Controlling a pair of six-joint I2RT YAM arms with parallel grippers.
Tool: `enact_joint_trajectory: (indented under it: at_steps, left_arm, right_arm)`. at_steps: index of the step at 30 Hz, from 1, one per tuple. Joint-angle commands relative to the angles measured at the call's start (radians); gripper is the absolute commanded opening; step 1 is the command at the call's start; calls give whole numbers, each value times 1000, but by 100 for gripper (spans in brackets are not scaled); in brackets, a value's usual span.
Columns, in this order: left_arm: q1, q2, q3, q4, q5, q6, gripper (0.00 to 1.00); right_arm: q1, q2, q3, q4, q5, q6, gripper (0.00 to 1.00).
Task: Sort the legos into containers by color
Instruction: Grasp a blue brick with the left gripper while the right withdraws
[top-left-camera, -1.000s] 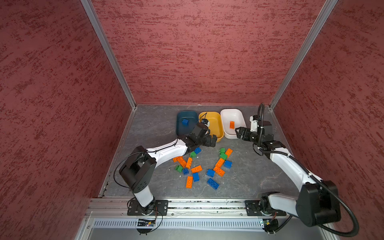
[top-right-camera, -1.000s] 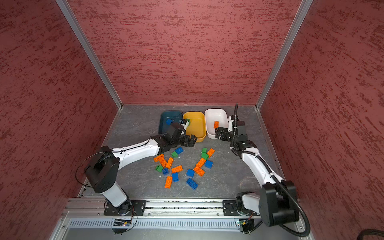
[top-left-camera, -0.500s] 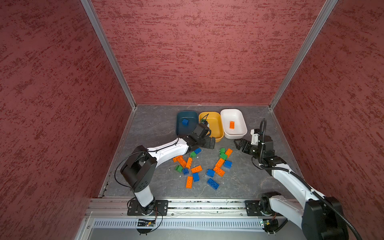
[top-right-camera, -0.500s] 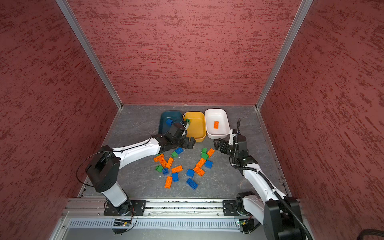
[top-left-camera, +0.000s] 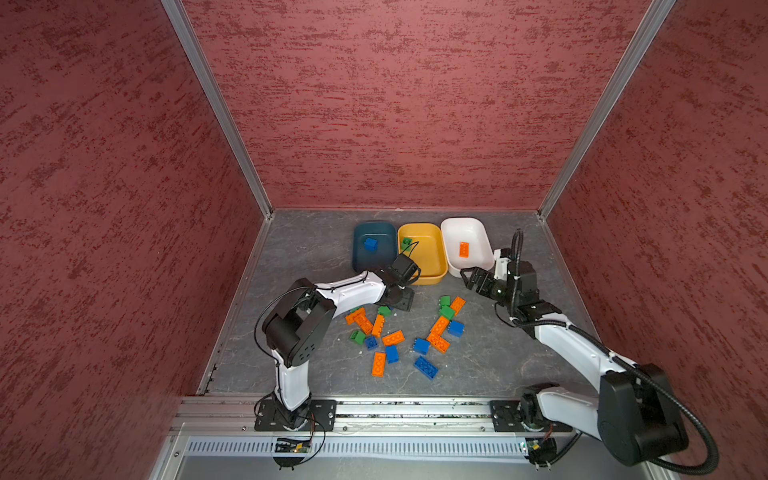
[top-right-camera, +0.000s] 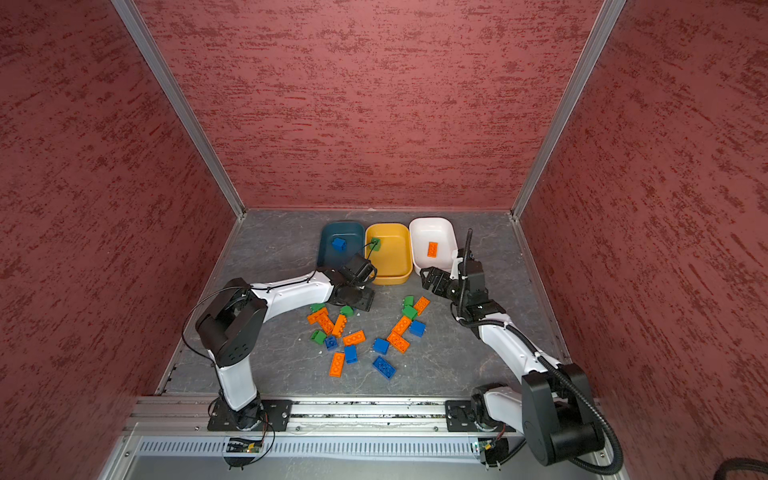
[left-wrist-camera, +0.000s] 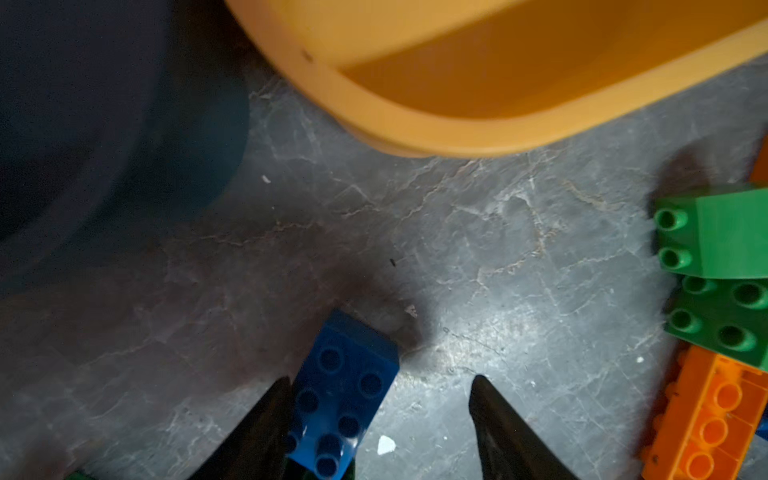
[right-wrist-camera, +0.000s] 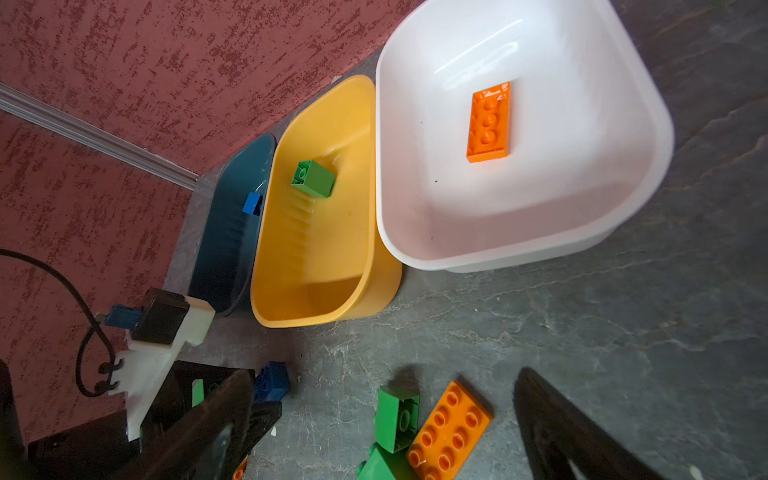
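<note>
Three tubs sit in a row by the back edge of the table. They are a dark blue tub, a yellow tub and a white tub, close side by side. One blue lego lies in the dark blue tub. One green lego lies in the yellow tub. One flat orange lego lies in the white tub.

The other legos lie loose in the middle of the table. Blue, green and orange ones are mixed up in two little bunches.

The left gripper is down low at the table, just in front of the yellow tub. Its two black fingers are apart, and a small blue brick sits between them. One finger touches the side of the brick. The other finger is off to the side, and bare table shows between it and the brick. So the brick is not squeezed.

The right gripper is above the table, near the front corner of the white tub. Its fingers are spread wide and hold nothing. Under it lie a green brick and a flat orange brick, right next to each other.
</note>
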Motion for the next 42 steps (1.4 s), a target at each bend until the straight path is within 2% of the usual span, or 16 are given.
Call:
enact_joint_trajectory:
  at_steps: [1,6,20,29,33,42]
  left_arm:
    - [15,27,33,-38,-27,89,68]
    - [31,45,42,-27,-4,133,68]
    - [33,79,17,-62,64,161,57]
    - [29,73,-14,-28,76,158,35]
    - [29,57,-29,-7,76,145,26]
    - [28,-21,-72,40,79,116,12]
  right_arm:
    - [5,-32,-2,8,48,22,99]
    - [4,-45,-12,-4,62,29,99]
    - [4,-27,10,-30,38,3,99]
    - [42,-39,22,-22,-57,-90,99]
    - [83,-21,42,-14,-64,-126,99]
    - [140,23,69,40,-64,-129,99]
